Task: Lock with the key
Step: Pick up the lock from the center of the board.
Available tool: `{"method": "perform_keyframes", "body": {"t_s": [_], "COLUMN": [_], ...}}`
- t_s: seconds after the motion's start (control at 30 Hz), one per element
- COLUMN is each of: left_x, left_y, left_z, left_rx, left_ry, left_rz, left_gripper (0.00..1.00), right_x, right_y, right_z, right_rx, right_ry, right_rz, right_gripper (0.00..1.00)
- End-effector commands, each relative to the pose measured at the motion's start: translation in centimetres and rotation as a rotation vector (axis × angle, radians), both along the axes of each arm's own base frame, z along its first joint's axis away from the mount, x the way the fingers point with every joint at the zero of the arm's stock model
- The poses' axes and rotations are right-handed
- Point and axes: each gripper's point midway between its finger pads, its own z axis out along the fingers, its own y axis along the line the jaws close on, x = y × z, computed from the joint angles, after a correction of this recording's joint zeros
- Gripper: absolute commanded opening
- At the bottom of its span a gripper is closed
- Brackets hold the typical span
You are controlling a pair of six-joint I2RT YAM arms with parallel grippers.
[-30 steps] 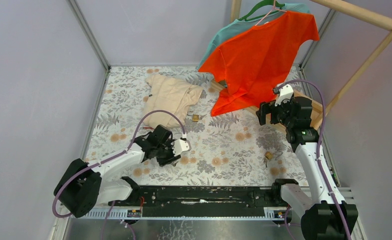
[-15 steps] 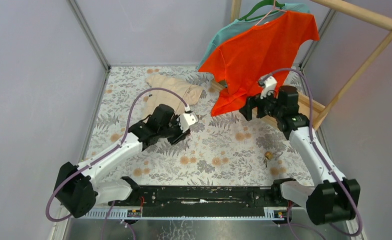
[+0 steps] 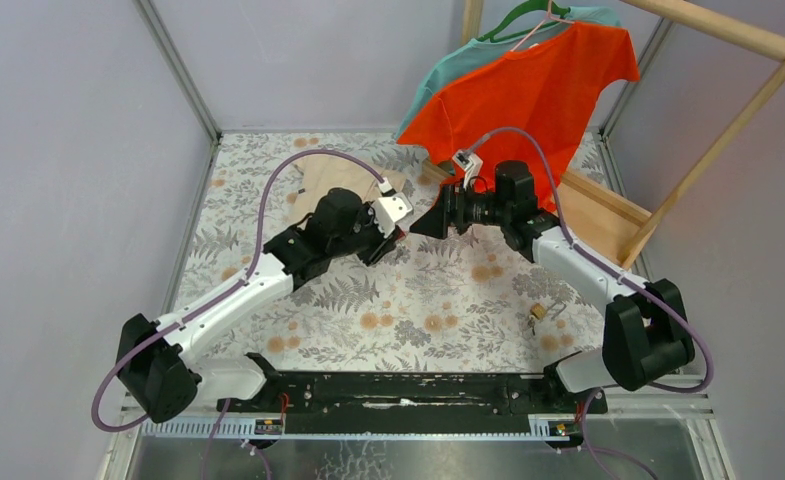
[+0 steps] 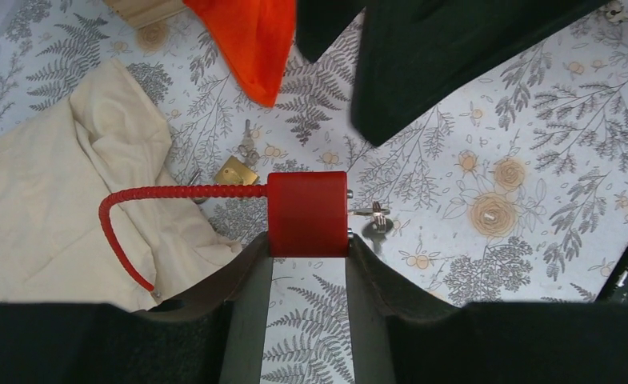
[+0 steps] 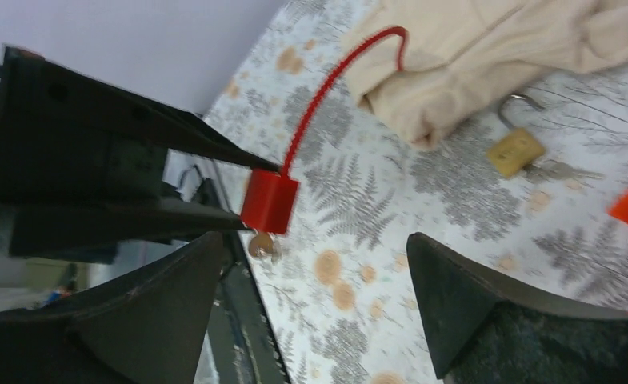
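Note:
My left gripper [image 4: 307, 240] is shut on a red padlock [image 4: 307, 214] and holds it above the table. Its red cable shackle [image 4: 174, 192] loops out to the left with the free end loose. A silver key [image 4: 372, 213] sticks out of the lock's right side. In the right wrist view the red padlock [image 5: 269, 201] hangs at the tips of the left fingers [image 5: 174, 216], the key [image 5: 262, 244] below it. My right gripper [image 5: 314, 248] is open and empty, facing the lock from close by. In the top view the left gripper [image 3: 386, 232] and the right gripper [image 3: 423, 225] nearly meet.
A small brass padlock [image 4: 235, 170] with keys lies beside a beige cloth [image 4: 54, 200]. Another brass padlock [image 3: 539, 312] lies at the right front. An orange shirt [image 3: 528, 100] hangs from a wooden rack [image 3: 608, 210] just behind the right arm.
My left gripper has moved from the near left up to the table's middle. My right gripper has swung left from the rack until it faces the left gripper.

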Motion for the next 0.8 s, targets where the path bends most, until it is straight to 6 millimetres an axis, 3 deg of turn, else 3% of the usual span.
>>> {"method": "perform_keyframes", "body": {"t_s": [0.0, 0.23, 0.53, 0.77], "left_x": [0.9, 0.9, 0.9, 1.0], "left_y": [-1.1, -1.1, -0.9, -0.7], "left_z": [3.5, 3.6, 2.7, 2.6], "left_rx": [-0.101, -0.103, -0.089, -0.083], "left_ry": [-0.102, -0.108, -0.104, -0.108], "left_rz": [0.031, 0.030, 0.036, 0.045], "left_gripper": [0.00, 0.00, 0.00, 0.01], "right_x": [-1.0, -1.9, -2.9, -2.9], "right_y": [2.7, 4.7, 6.1, 6.0], "right_z": [3.7, 2.3, 1.2, 1.3], "right_rx": [0.171, 0.213, 0.216, 0.198], "right_ry": [0.022, 0.105, 0.151, 0.122], "right_rz": [0.083, 0.158, 0.207, 0.227], "right_gripper": [0.89, 0.70, 0.53, 0.19]}}
